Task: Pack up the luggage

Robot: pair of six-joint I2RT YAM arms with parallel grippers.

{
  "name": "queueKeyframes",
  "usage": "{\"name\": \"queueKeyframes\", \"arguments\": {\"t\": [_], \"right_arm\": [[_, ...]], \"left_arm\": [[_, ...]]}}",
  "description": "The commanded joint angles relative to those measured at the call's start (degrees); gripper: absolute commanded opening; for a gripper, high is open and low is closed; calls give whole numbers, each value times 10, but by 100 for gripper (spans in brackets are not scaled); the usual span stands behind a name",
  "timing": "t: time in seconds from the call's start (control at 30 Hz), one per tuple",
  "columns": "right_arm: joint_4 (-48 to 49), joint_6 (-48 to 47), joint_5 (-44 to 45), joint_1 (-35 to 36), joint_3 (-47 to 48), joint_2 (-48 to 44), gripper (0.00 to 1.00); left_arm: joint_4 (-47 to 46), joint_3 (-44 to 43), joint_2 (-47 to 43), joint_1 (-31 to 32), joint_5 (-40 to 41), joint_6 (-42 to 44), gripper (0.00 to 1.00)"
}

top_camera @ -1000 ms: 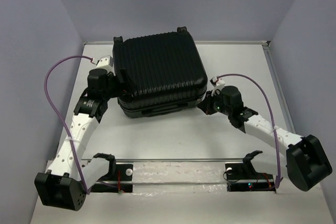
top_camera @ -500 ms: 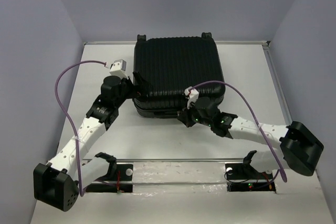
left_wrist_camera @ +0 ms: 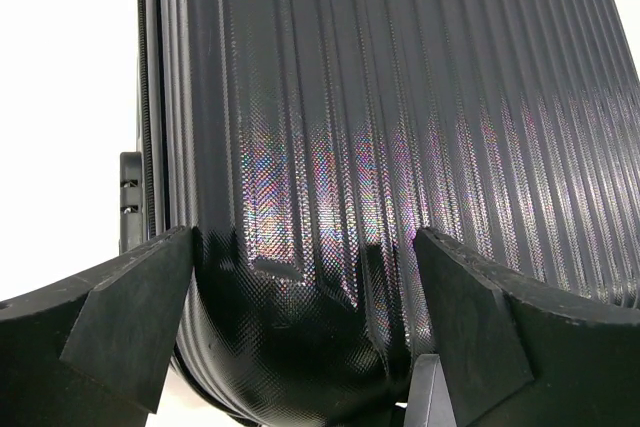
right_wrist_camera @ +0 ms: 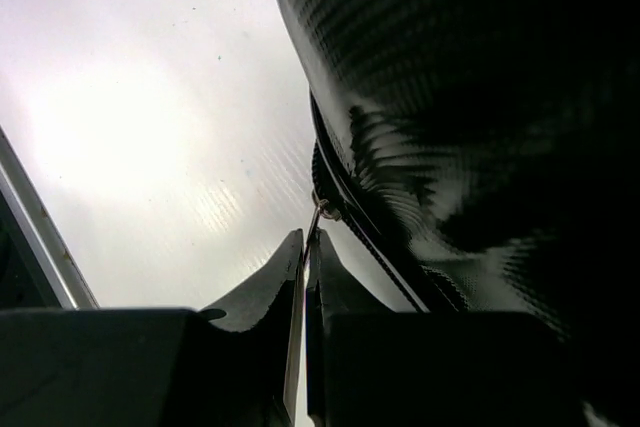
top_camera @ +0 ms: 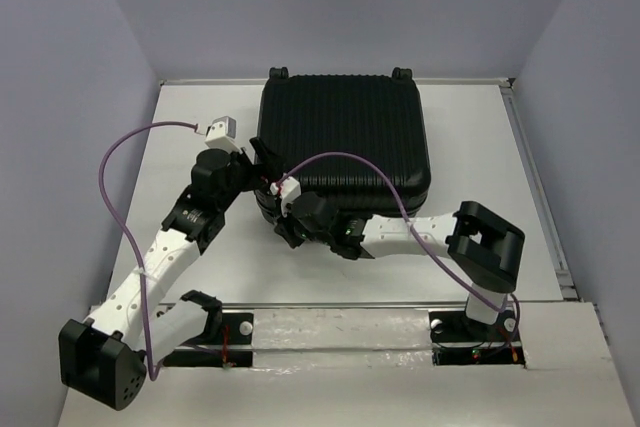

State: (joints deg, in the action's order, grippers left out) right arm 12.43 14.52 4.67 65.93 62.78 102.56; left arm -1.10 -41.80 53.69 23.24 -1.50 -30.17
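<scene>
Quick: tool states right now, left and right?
Left tool: open, straddling the luggage edge.
Right tool: closed, pinching the zipper pull.

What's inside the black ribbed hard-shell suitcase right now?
Nothing shows: the black ribbed hard-shell suitcase lies closed on the white table, its shell covering the interior. Only its zipper seam and metal zipper pull show.

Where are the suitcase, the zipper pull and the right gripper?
Suitcase (top_camera: 345,137), top view, middle of the ribbed shell.
Zipper pull (right_wrist_camera: 318,209), right wrist view, its metal end by the seam.
Right gripper (right_wrist_camera: 305,247), right wrist view, between its closed fingertips.
</scene>
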Motion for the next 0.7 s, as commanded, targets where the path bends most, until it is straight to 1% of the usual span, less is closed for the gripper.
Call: {"name": "queueKeyframes", "arguments": {"t": [0.0, 0.03, 0.07, 0.1, 0.13, 0.17, 0.2, 0.23, 0.27, 0.3, 0.33, 0.4, 0.43, 0.47, 0.53, 0.6, 0.63, 0.67], "right_arm": [[43, 2, -79, 43, -7, -24, 7], [41, 2, -64, 43, -40, -40, 7], [33, 1, -54, 43, -57, -80, 7], [30, 4, -24, 43, -76, -102, 10], [23, 9, -5, 43, -114, -125, 21], [0, 18, 14, 43, -130, -175, 51], [-20, 23, 31, 43, -143, -202, 63], [-41, 29, 71, 43, -154, -229, 73], [-64, 36, 90, 43, -165, -255, 81], [-111, 44, 106, 43, -177, -308, 90], [-161, 50, 125, 32, -180, -333, 92], [-189, 61, 131, 20, -181, -383, 94], [-199, 63, 136, 4, -180, -427, 94], [-222, 65, 142, -5, -179, -444, 95], [-239, 66, 182, -31, -165, -483, 95], [-265, 56, 194, -110, -149, -496, 96], [-271, 52, 176, -144, -121, -500, 98], [-272, 45, 166, -178, -108, -503, 100]], "left_arm": [[-1, -31, -5, 41, -124, -37, 99], [5, -44, -2, 40, -95, -35, 99], [9, -51, 0, 40, -80, -32, 99], [10, -68, 2, 39, -52, -32, 99], [10, -78, 3, 37, -40, -32, 99], [27, -90, 4, 36, -12, -31, 99], [33, -103, 9, 35, 6, -27, 99], [39, -131, 18, 33, 27, -17, 99], [43, -145, 26, 31, 43, -10, 99], [50, -158, 32, 25, 62, -4, 99], [51, -179, 47, 20, 63, 4, 99], [50, -196, 72, -3, 67, 9, 99], [49, -213, 80, -13, 65, 13, 99], [46, -222, 91, -23, 62, 14, 99], [42, -253, 124, -61, 54, 18, 99], [51, -285, 175, -84, 44, 26, 99], [56, -319, 192, -98, 37, 29, 99], [60, -335, 211, -100, 33, 36, 99]]}}
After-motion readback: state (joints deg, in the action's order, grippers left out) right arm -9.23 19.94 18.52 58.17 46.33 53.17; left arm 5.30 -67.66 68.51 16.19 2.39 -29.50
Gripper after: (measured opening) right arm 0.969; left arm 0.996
